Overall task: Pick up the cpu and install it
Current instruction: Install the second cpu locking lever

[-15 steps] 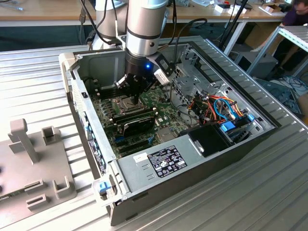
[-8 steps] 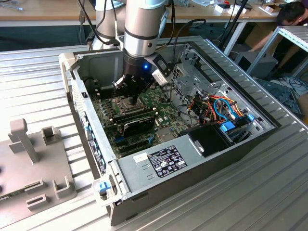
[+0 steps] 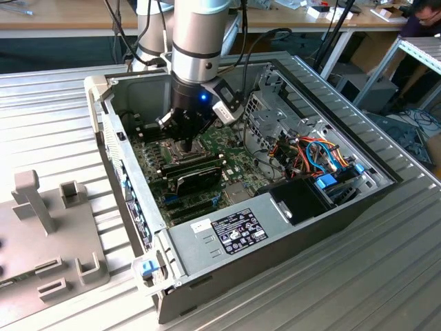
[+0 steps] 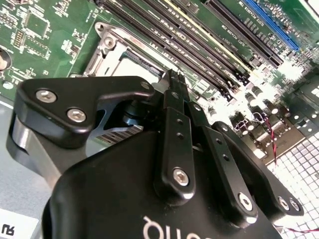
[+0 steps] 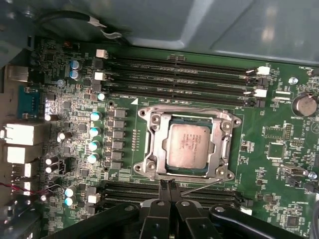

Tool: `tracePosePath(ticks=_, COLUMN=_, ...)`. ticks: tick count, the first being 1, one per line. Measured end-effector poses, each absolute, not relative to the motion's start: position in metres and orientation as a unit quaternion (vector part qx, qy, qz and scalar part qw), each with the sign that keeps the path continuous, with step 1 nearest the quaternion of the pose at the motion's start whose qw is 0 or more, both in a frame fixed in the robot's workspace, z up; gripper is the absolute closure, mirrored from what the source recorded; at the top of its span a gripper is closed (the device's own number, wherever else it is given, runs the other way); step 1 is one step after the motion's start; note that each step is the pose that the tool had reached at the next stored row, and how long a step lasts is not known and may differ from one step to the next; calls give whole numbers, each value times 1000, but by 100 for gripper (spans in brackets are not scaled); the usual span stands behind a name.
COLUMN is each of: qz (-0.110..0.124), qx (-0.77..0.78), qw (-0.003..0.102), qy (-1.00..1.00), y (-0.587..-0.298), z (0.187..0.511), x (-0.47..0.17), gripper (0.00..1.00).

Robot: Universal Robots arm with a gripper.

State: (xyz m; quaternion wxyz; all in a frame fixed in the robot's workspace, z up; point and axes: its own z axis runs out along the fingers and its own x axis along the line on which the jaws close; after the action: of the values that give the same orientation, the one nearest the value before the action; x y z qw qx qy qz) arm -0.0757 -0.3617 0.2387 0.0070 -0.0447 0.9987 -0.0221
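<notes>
My pincer (image 5: 169,185) low over green motherboard (image 5: 279,164), fingertips pressed together, nothing between them. In first wrist view I see cpu (image 5: 188,146) lying flat in socket (image 5: 154,149), silvery top up, metal frame around it, fingertips just beside frame edge. In exterior view, pincer (image 3: 185,143) sits upper centre of frame, inside open computer case (image 3: 289,241) on ribbed worktop (image 3: 386,276).

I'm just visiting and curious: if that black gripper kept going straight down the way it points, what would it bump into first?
Most likely the motherboard, at the edge of the metal socket frame beside the memory slots. The gripper has its fingertips together, pointing just off the cpu seated in the socket, though depth is hard to judge.
</notes>
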Motion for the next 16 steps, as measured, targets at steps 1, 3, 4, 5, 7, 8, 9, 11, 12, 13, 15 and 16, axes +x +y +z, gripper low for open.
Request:
tracePosePath(ticks=1, qz=-22, qx=-45, qw=7, qy=999, y=-362, z=238, x=-76, gripper=89)
tracePosePath(ticks=3, qz=-22, qx=-45, qw=7, qy=999, y=-362, z=237, x=-77, gripper=89)
tracePosePath(ticks=4, qz=-22, qx=-45, qw=7, qy=999, y=-362, z=237, x=-77, gripper=89)
tracePosePath(ticks=5, qz=-23, qx=-45, qw=7, qy=999, y=-362, z=236, x=-77, gripper=89)
tracePosePath(ticks=7, qz=-23, qx=-45, qw=7, qy=999, y=-363, z=236, x=-78, gripper=89)
tracePosePath(ticks=8, qz=-23, qx=-45, qw=7, qy=999, y=-363, z=236, x=-78, gripper=89)
tracePosePath(ticks=9, qz=-23, qx=-45, qw=7, qy=999, y=-363, z=236, x=-78, gripper=89)
tracePosePath(ticks=11, qz=-23, qx=-45, qw=7, qy=999, y=-363, z=236, x=-78, gripper=89)
tracePosePath(ticks=12, qz=-23, qx=-45, qw=7, qy=999, y=-363, z=236, x=-79, gripper=89)
tracePosePath(ticks=13, qz=-23, qx=-45, qw=7, qy=999, y=-363, z=236, x=-79, gripper=89)
tracePosePath(ticks=15, qz=-23, qx=-45, qw=7, qy=999, y=-363, z=235, x=-81, gripper=89)
tracePosePath(ticks=16, qz=-23, qx=-45, qw=7, qy=999, y=-363, z=235, x=-82, gripper=89)
